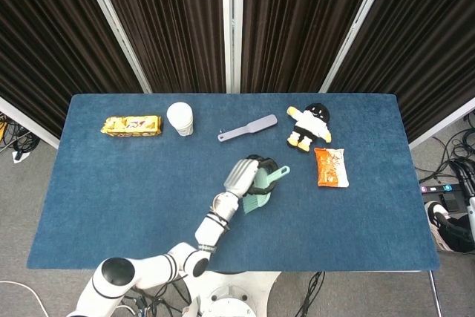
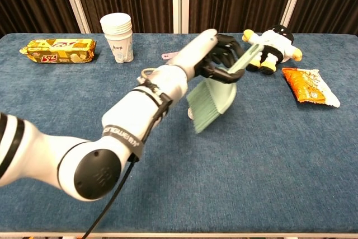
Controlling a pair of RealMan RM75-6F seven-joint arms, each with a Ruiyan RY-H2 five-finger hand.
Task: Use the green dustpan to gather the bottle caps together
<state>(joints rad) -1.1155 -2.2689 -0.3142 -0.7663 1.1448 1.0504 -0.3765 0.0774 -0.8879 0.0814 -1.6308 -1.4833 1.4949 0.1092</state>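
A: Near table centre, head view: left hand [image 1: 242,176] wraps its fingers around the handle of the green dustpan [image 1: 261,191]; the pan hangs blade-down at about 5 o'clock from the hand.

B: Caps?

A: None clearly visible. In the chest view the dustpan [image 2: 212,99] and forearm cover the spot; only a pale speck shows at its left edge, cannot tell what.

B: Right hand?

A: Partly in view at the right edge of the head view.

B: Progress?

A: Judged mid-sweep. Whether the caps sit together cannot be confirmed; checking and lifting away remain.
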